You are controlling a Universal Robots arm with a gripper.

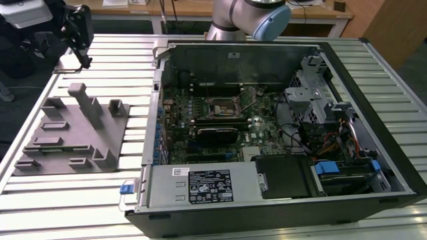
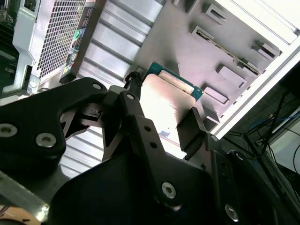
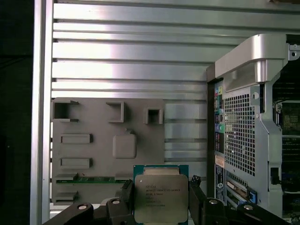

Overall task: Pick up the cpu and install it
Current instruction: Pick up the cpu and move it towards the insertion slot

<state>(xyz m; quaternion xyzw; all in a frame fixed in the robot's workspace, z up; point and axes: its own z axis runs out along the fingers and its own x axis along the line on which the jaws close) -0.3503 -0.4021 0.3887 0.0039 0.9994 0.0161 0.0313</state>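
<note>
The cpu is a flat square chip with a silvery metal top and a green edge. It sits between the two black fingers of my gripper, which is shut on it. In the second wrist view the cpu shows tilted between the fingers. In the exterior view my gripper hangs high above the table at that view's far left, beyond the grey fixture. The dark socket frame lies on the motherboard inside the open computer case.
The grey fixture has several raised blocks and recesses, and a green memory stick lies in one slot. The case's perforated rear wall stands beside it. A motherboard, drive parts, a power supply and cables fill the case. The slatted metal table surrounds both.
</note>
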